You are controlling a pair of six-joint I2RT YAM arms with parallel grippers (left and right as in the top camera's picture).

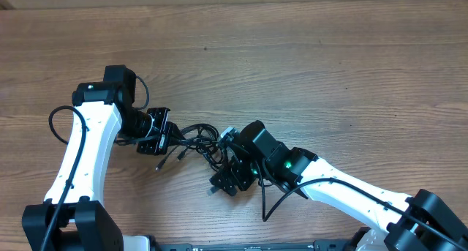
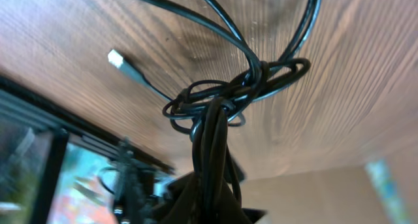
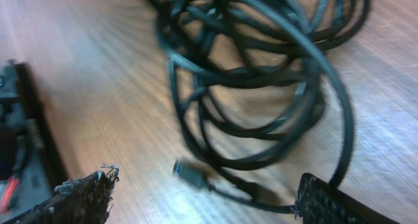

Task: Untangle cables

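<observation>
I see left tool [image 1: 156, 136] clamped on cables [image 1: 196, 140]; right tool [image 3: 202, 191] wide open. Cords look light, limp; I would grip near plug end [image 3: 187, 171].

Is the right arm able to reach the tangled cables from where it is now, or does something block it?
Probably yes. The right pincer is open, and the cables lie just ahead of its fingertips with nothing between. The left pincer grips the bundle's other end, apparently clear of that approach.
</observation>
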